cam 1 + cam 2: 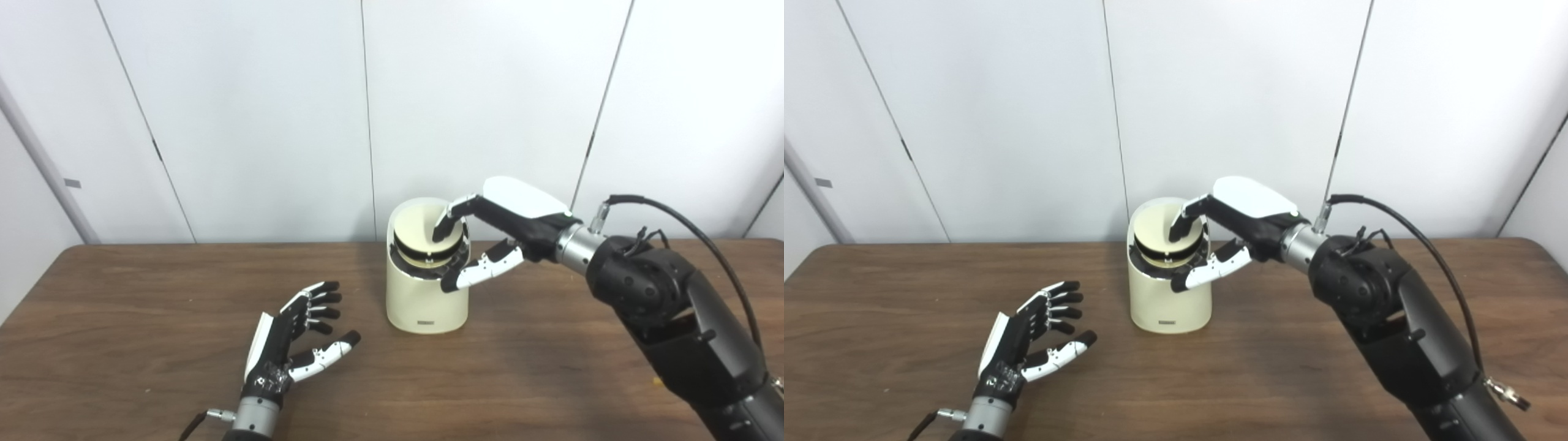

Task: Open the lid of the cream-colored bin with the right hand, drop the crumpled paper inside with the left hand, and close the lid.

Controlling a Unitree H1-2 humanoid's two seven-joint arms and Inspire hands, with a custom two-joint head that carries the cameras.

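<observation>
The cream-colored bin point(422, 300) stands upright at the middle of the brown table. Its round lid point(415, 231) sits tilted in the top opening, with a dark gap showing under its front edge. My right hand point(511, 220) reaches in from the right; its fingertips point(442, 228) rest on the lid's right side and its thumb point(481, 272) lies against the front of the bin's rim. It grips nothing. My left hand point(297, 340) is open and empty, palm facing right, low over the table to the front left of the bin. No crumpled paper is in view.
The wooden table point(122, 306) runs across the whole view, with white wall panels point(245, 122) close behind it. My right forearm point(674, 312) with its black cable crosses the table's right side.
</observation>
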